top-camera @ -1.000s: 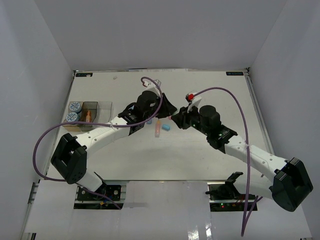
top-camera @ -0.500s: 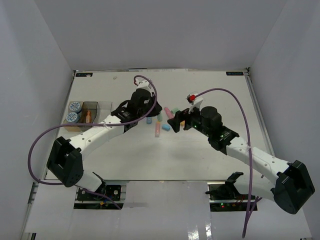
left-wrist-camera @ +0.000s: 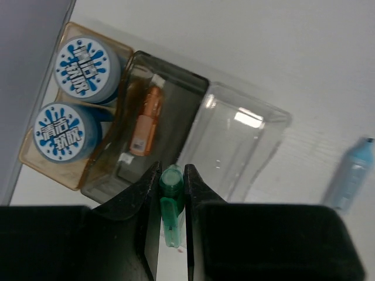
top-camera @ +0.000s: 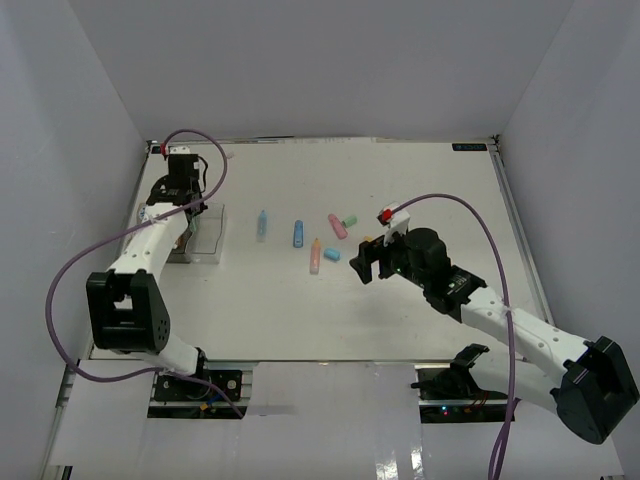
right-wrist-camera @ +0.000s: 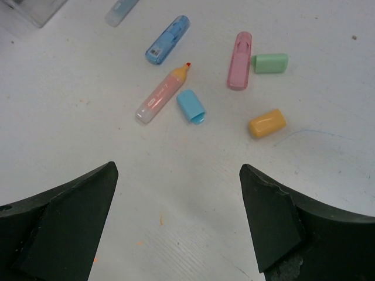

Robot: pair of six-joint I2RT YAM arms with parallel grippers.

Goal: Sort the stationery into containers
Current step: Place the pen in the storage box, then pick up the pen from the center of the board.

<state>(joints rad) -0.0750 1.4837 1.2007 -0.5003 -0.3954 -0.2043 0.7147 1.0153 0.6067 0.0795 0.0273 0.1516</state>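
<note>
White-walled counter: at its left edge the left end effector [left-wrist-camera: 171,171] pinches a green marker [left-wrist-camera: 170,213] above where the middle bin [left-wrist-camera: 196,82] meets the clear bin [left-wrist-camera: 281,120]. The next move is probably a drop beside the orange marker [left-wrist-camera: 145,126]. The right end effector [right-wrist-camera: 177,175], spread, hovers over a pink marker [right-wrist-camera: 158,96] and caps mid-counter, with nothing in its way.

Small green plastic marker [left-wrist-camera: 170,186] gripped lengthwise between the jaws of the left gripper [left-wrist-camera: 171,171]; beyond their tips, smoky brown bin [left-wrist-camera: 171,66] holding an orange marker [left-wrist-camera: 145,126], clear plastic bin [left-wrist-camera: 249,146] right, two blue-and-white round rolls [left-wrist-camera: 79,64] left
</note>
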